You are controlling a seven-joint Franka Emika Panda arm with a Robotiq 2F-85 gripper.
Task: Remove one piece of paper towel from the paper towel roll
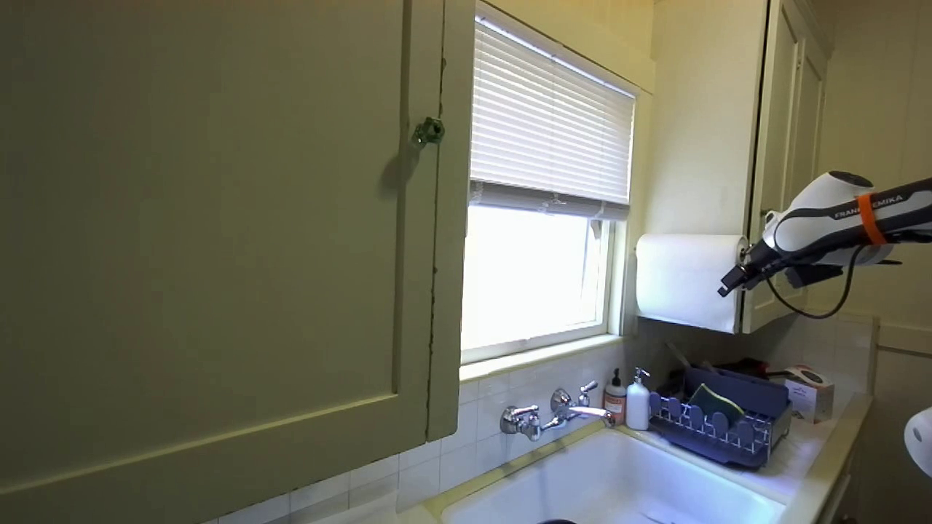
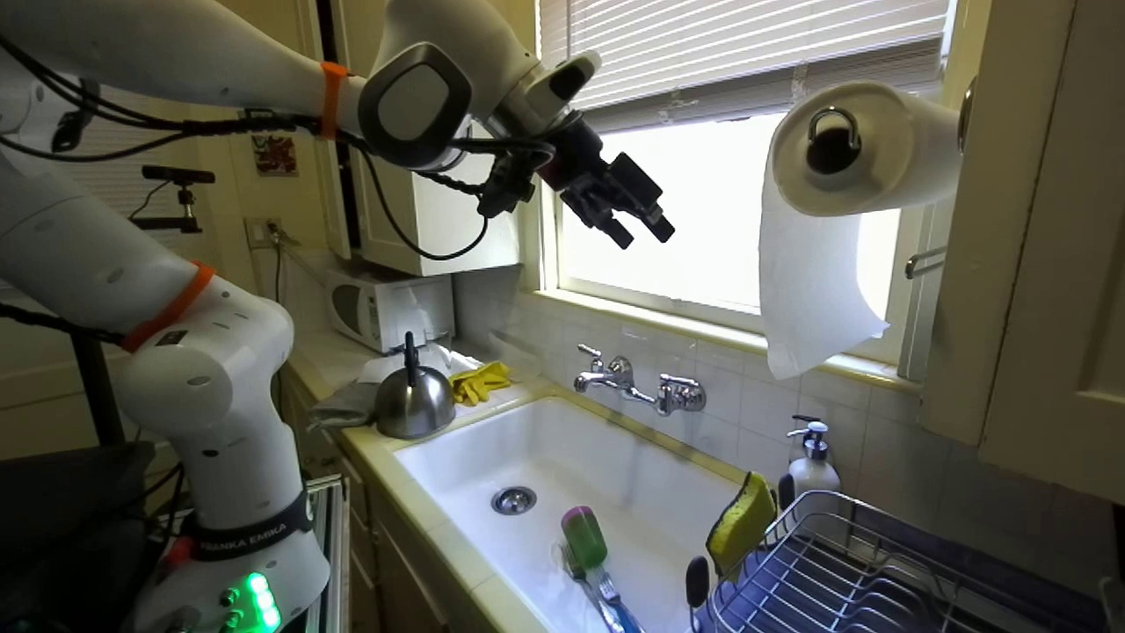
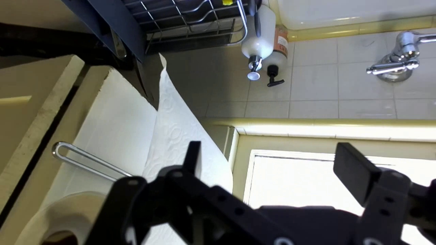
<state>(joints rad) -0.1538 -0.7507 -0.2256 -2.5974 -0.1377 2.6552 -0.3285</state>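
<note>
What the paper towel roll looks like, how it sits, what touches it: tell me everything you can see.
The paper towel roll is a thick, plain white cylinder of soft-looking paper, lying horizontal beside a cabinet, near the window. One end shows a hollow core with a shiny metal wire loop, apparently its support. A sheet hangs down from it, faintly embossed, its lower edge aslant. The open claw stands apart from both.

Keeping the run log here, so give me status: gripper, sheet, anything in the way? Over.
Gripper open, holding nothing. Sheet hanging from roll, not torn off. Nothing visibly blocking the approach.
</note>
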